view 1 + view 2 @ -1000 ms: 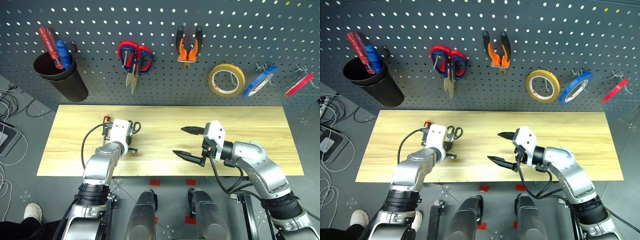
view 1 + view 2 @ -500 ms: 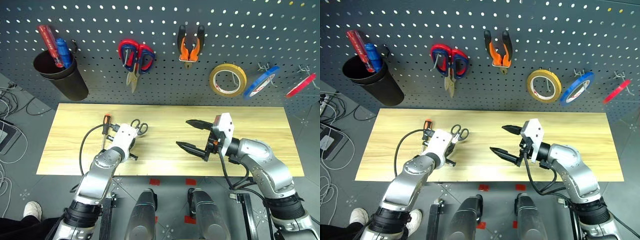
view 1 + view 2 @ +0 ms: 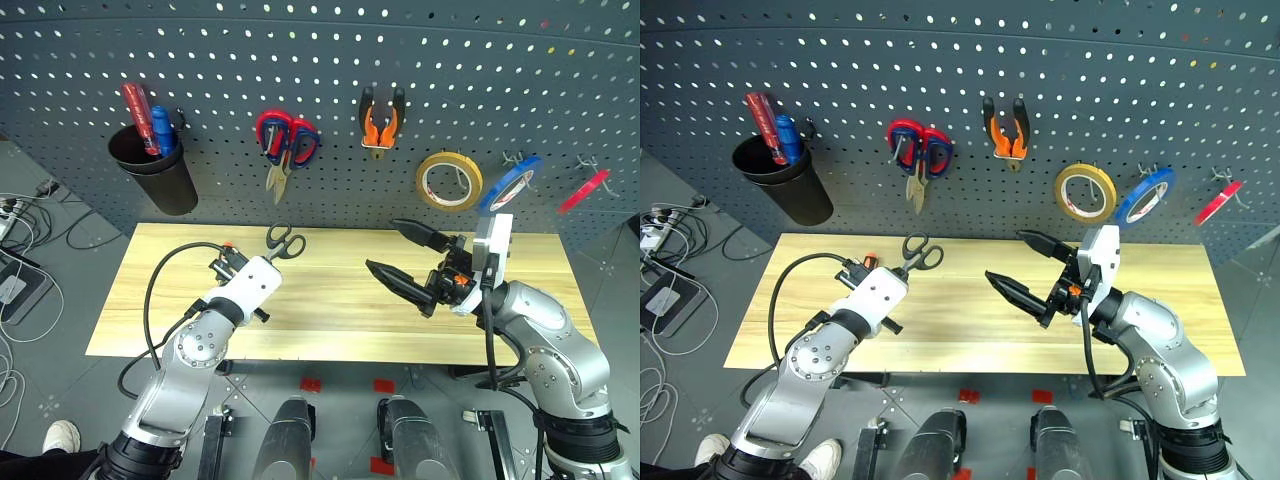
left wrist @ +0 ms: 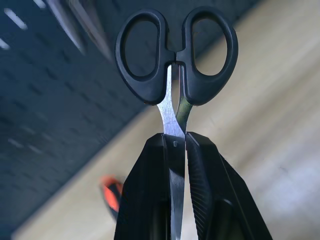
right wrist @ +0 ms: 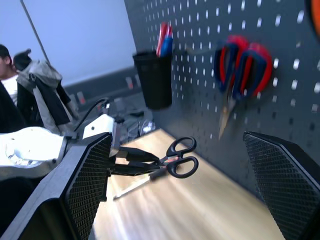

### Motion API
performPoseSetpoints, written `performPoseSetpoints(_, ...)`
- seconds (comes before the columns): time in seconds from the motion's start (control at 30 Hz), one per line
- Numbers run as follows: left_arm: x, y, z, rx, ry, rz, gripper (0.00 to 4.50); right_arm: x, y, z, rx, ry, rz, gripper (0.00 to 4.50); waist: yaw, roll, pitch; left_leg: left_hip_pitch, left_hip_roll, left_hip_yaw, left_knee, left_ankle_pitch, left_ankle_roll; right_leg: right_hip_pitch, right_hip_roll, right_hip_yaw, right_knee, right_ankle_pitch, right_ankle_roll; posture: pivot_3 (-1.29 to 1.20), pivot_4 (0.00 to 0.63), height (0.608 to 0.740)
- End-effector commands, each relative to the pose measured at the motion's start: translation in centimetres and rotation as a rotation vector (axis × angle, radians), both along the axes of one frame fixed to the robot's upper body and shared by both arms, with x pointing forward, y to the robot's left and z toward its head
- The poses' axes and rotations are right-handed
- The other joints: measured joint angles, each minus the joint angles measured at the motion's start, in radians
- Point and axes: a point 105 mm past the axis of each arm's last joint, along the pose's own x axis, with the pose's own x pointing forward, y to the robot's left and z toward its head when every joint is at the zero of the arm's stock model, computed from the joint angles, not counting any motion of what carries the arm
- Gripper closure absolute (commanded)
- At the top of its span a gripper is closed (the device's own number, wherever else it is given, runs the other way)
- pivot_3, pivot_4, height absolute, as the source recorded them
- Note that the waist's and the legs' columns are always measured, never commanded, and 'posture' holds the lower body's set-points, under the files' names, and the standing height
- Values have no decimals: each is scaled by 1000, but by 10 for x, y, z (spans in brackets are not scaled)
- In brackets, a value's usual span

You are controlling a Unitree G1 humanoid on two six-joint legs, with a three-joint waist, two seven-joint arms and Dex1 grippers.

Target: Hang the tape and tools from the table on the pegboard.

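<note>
My left gripper (image 3: 270,253) is shut on the steel blades of the small black-handled scissors (image 3: 285,240), held above the table (image 3: 340,310) with the handles toward the pegboard (image 3: 220,70). In the left wrist view both fingers (image 4: 205,190) clamp the blades below the scissors' loops (image 4: 175,50). An orange end of the screwdriver (image 3: 228,247) peeks out behind my left hand, low over the table. The orange-and-black pliers (image 3: 381,125) and the thin red tape (image 3: 585,190) hang on the pegboard. My right gripper (image 3: 385,245) stands open and empty above the table's middle.
On the pegboard hang red-and-blue-handled snips (image 3: 288,140), a yellow tape roll (image 3: 449,182), a blue roll (image 3: 510,186) and a black cup (image 3: 155,175) holding red and blue screwdrivers. Cables lie on the floor at the left. People (image 5: 20,85) stand far off in the right wrist view.
My left gripper has lifted the scissors off the table and rolled its wrist. The open right gripper has risen. The camera has tilted up.
</note>
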Motion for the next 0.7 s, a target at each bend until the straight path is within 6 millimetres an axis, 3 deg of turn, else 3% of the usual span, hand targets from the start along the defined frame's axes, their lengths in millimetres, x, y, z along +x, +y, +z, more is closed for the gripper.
performPoseSetpoints(0.03,1,-9,29,30,-157,-47,4303,-2,-2,16,44,-78,-8,0,3,0,-8,0,0,0,0,0,0,0,0,0,0,0,0,88,155,740)
performPoseSetpoints(0.4,17,-17,59,62,-321,-86,4303,10,-3,18,53,-111,-62,0,17,0,-56,1,-2,1,0,0,1,1,0,0,1,0,0,77,126,740)
performPoseSetpoints(0.7,10,-23,69,75,-395,-113,4303,10,-4,14,52,-111,-89,0,16,1,-79,2,-2,1,0,0,1,1,0,0,1,0,0,68,119,740)
